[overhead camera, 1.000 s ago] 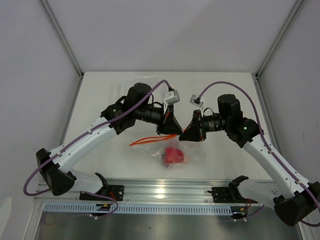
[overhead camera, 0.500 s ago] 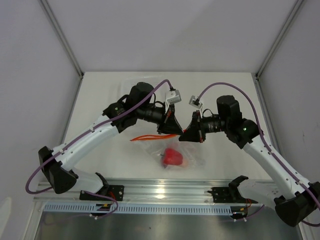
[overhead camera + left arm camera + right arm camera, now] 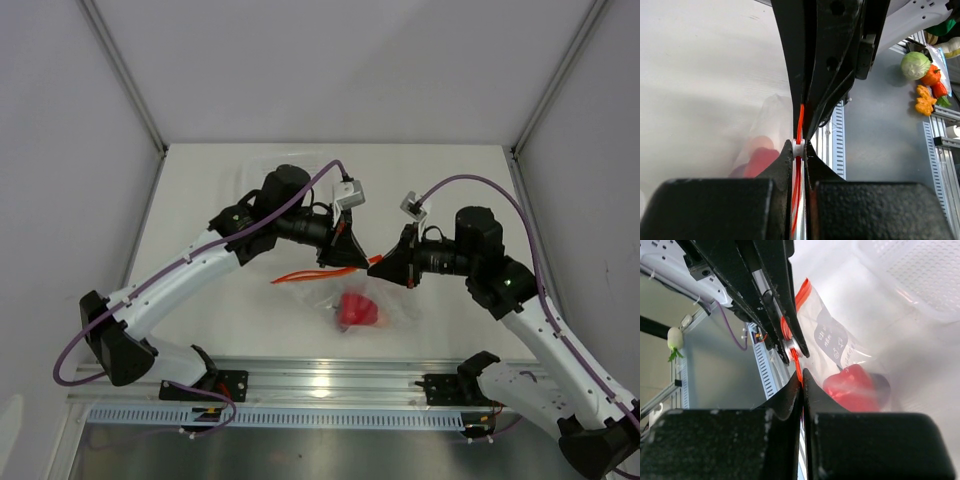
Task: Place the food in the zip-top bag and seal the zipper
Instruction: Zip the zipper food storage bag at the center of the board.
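Pinching the zipper [image 3: 300, 275], left gripper [image 3: 799, 146] and right gripper [image 3: 801, 382] hide part of it; food [image 3: 357, 310] looks blurred.

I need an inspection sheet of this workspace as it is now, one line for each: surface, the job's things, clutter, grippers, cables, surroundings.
Surface: white table; no spill seen.
Job's things: zip-top bag held up by its zipper; red food piece inside, its shadow behind it; no second piece seen.
Clutter: white tray beyond the bag.
Grippers: left gripper and right gripper both shut on the zipper, tips facing each other.
Cables: purple cable along each arm, clear of the bag.
Surroundings: white walls; metal rail at the near edge; toy vegetables off the table.
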`<state>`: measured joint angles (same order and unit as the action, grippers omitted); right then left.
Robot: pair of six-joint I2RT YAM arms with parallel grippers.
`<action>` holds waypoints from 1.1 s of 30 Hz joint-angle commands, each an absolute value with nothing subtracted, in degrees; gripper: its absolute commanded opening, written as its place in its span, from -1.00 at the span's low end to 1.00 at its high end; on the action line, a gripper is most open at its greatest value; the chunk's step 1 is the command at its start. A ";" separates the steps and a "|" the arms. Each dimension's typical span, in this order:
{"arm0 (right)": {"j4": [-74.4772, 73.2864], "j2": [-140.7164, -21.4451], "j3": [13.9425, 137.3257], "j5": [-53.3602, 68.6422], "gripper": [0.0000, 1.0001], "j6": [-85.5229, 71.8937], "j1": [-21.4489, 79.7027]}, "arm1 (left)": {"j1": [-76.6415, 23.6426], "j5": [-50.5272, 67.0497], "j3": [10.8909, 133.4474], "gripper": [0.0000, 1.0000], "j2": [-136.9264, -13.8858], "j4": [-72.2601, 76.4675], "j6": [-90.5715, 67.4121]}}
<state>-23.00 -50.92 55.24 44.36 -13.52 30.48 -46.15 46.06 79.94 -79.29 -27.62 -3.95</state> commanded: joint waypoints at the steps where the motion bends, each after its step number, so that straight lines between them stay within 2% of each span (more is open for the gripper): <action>1: -17.93 -49.04 55.55 42.98 -1.00 -15.03 27.52 | -45.44 45.88 77.96 -0.99 -78.66 -30.06 -2.20; 17: -18.72 -48.43 57.92 46.93 -1.00 -17.40 18.72 | -43.77 42.72 71.63 -0.99 -73.57 -29.53 -3.16; 33: -17.05 -51.76 60.64 42.45 -1.00 -23.02 10.20 | -42.98 40.34 68.04 -0.99 -68.38 -31.20 -5.80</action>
<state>-21.10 -51.13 57.10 45.74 -21.28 12.21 -43.42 40.53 69.76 -71.11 -28.27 -5.06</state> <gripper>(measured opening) 0.003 0.039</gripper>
